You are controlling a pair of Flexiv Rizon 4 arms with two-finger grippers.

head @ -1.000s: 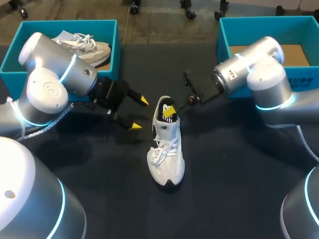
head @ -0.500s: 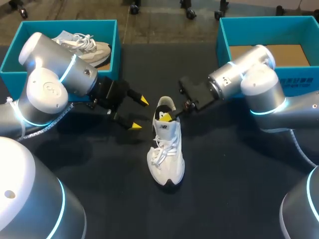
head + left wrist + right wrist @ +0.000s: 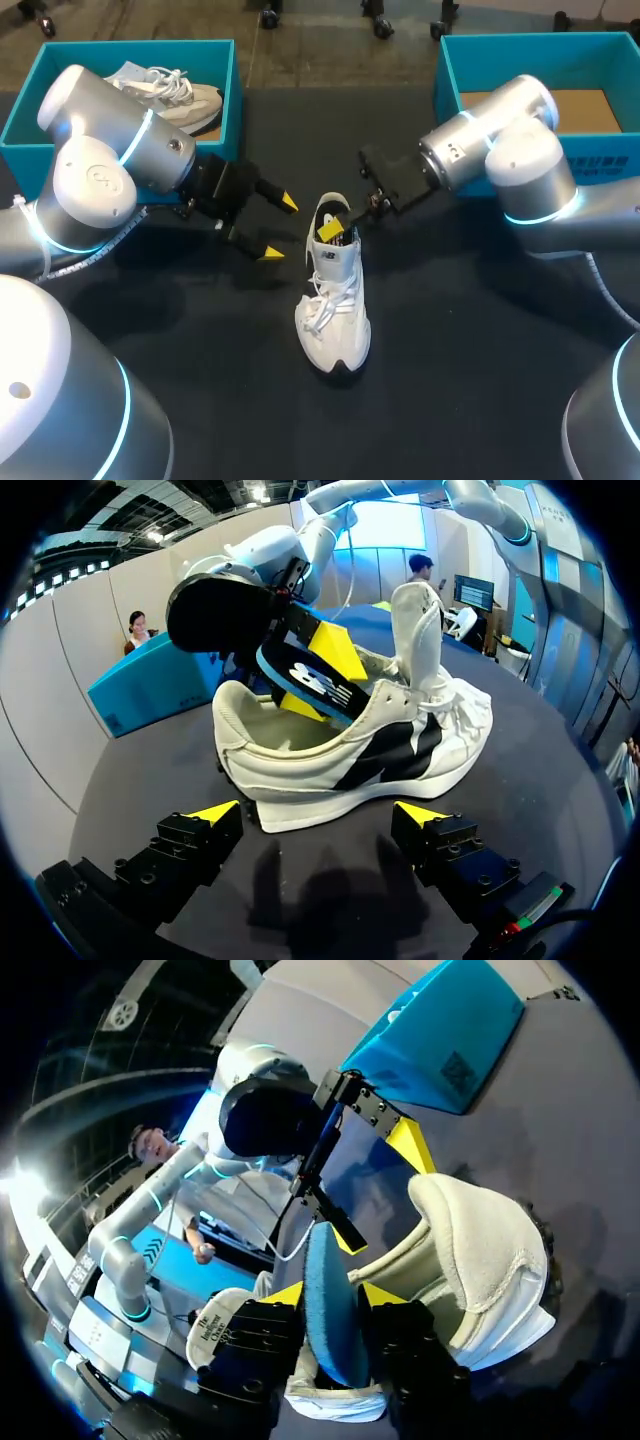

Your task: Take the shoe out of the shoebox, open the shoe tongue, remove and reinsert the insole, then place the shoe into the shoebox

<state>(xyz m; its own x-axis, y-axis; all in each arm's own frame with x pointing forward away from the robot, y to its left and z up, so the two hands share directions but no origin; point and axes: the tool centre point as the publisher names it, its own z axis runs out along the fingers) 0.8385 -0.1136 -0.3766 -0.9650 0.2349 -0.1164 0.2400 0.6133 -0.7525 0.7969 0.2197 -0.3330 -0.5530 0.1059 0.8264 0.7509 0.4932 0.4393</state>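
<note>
A white shoe [image 3: 335, 300] with black trim stands upright mid-table, heel toward the far side, tongue raised. Its insole [image 3: 336, 214], blue underneath and black on top, sticks up out of the heel opening. My right gripper [image 3: 335, 230] is at that opening. In the right wrist view the insole [image 3: 335, 1310] stands between its parted yellow tips, so the right gripper [image 3: 333, 1295] is open around it. My left gripper [image 3: 279, 228] hangs wide open just left of the heel. Nothing lies between the fingers of the left gripper [image 3: 318, 812], which face the shoe's [image 3: 380, 750] side.
A teal shoebox [image 3: 235, 80] at the back left holds a second white shoe [image 3: 165, 90]. Another teal box [image 3: 445, 70] with a bare brown bottom stands at the back right, behind my right arm. Black tabletop lies in front of the shoe.
My right gripper pushed in toward the heel, then drew back slightly, and its fingers have spread apart around the insole. The left arm and the shoe have stayed put.
</note>
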